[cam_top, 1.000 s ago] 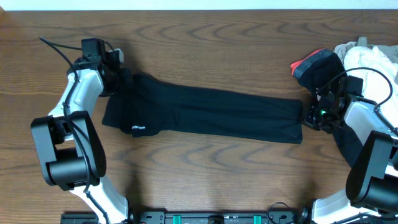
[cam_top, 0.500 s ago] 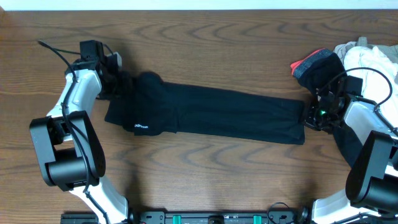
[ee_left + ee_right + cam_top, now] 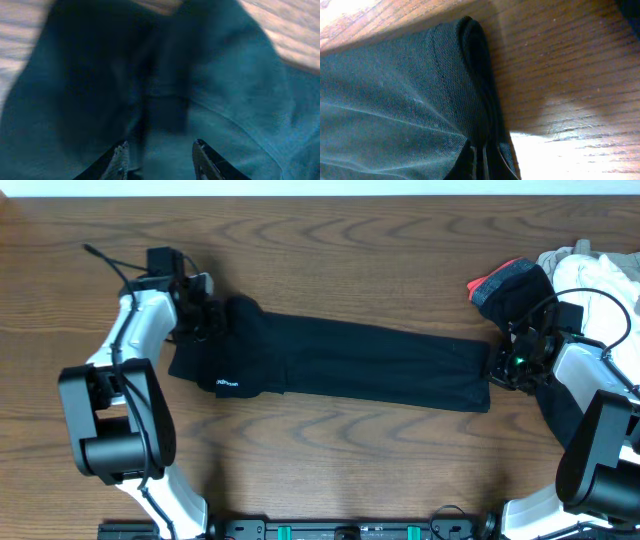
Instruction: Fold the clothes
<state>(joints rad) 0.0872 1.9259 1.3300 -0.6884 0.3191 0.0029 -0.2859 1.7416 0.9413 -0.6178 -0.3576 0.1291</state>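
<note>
— On the wood-grain counter (image 3: 330,470), centre: what is listed?
— One black T-shirt (image 3: 360,365), fine knit, folded into a long narrow band lying left to right, with a small white logo near its left end.
— Fingers?
— Left fingers (image 3: 119,159) stand apart over the bunched, rounded left end. Right fingers (image 3: 500,167) are pinched together on the doubled hem at the right end.
— Other stock?
— Far right corner: crumpled white garments (image 3: 600,275) beside a red-edged black garment (image 3: 505,285).

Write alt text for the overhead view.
A black T-shirt, folded into a strip, lies across a wooden table. The left pincer is at its left end, the right pincer pinches its right end; more clothes are piled top right.
</note>
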